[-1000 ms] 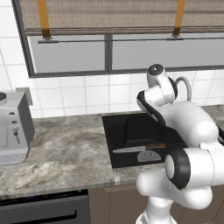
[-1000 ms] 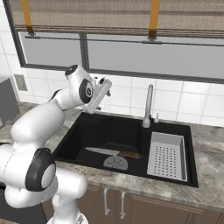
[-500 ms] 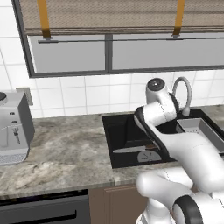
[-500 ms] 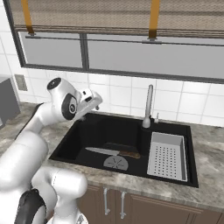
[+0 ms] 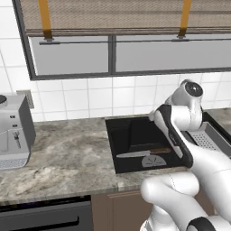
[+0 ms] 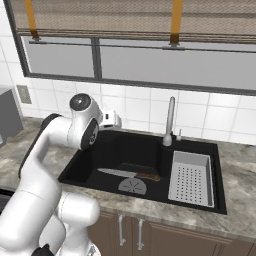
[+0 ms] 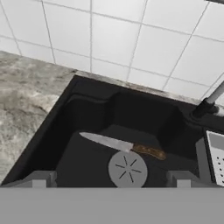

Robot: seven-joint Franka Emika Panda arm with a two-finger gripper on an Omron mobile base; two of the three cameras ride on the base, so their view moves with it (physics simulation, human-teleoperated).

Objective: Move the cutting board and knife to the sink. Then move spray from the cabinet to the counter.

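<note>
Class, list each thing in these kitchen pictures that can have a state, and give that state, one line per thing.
knife: lying flat on the sink floor, blade toward the counter side.
sink: dry, no water running, drain cover in place.
faucet: off, no water showing.
grey tray: sitting in the sink's right side, nothing in it.
gripper: open, holding nothing, above the sink.

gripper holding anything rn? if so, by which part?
Nothing held. The gripper is open and empty above the sink; the knife lies loose on the basin floor by the drain.

knife [image 7: 124, 146]: 1 | sink [image 6: 95, 148]: 1 | faucet [image 6: 169, 121]: 1 | tray [image 6: 190, 177]: 1
</note>
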